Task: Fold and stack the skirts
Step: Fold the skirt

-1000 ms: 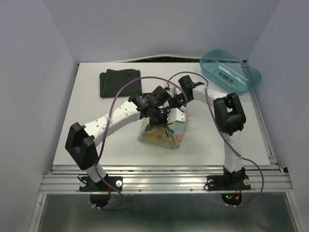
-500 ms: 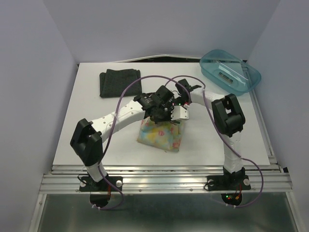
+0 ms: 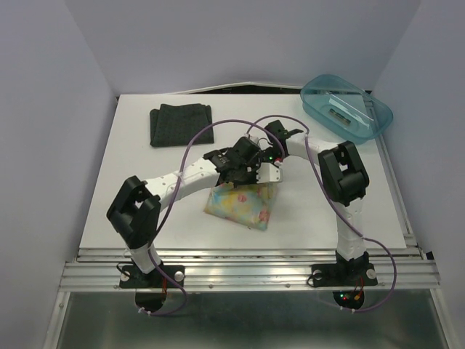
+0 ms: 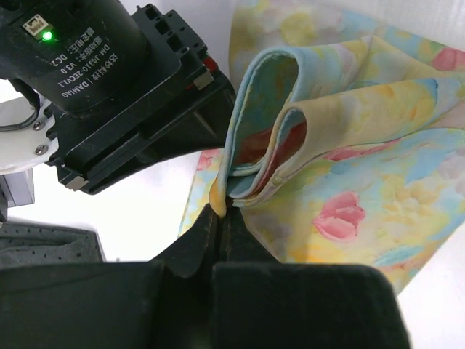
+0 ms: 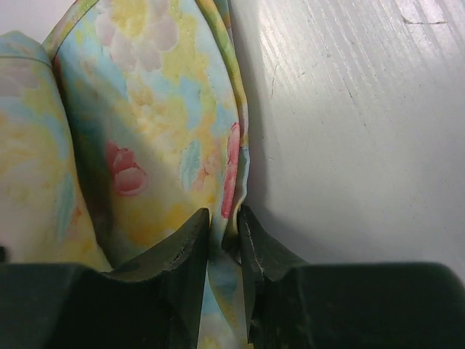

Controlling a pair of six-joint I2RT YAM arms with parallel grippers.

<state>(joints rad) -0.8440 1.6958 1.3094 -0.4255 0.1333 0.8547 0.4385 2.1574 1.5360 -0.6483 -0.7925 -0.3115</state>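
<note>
The floral skirt [image 3: 242,206] lies bunched in the middle of the white table [image 3: 131,174], a little nearer the arms than the far edge, and both arms meet over its far side. The left gripper [image 4: 220,211] has its fingers pressed tight together on a thick fold of the yellow print, the layers curling up out of the pinch. Just beside it on the right, the right gripper [image 5: 224,222] nips the skirt's right-hand hem, its jaws drawn in until only the cloth's edge sits between them, with bare table to the right. The dark skirt [image 3: 180,124] rests folded flat at the far left of the table, well apart from both grippers. A teal bin [image 3: 347,107] sits at the far right corner.
</note>
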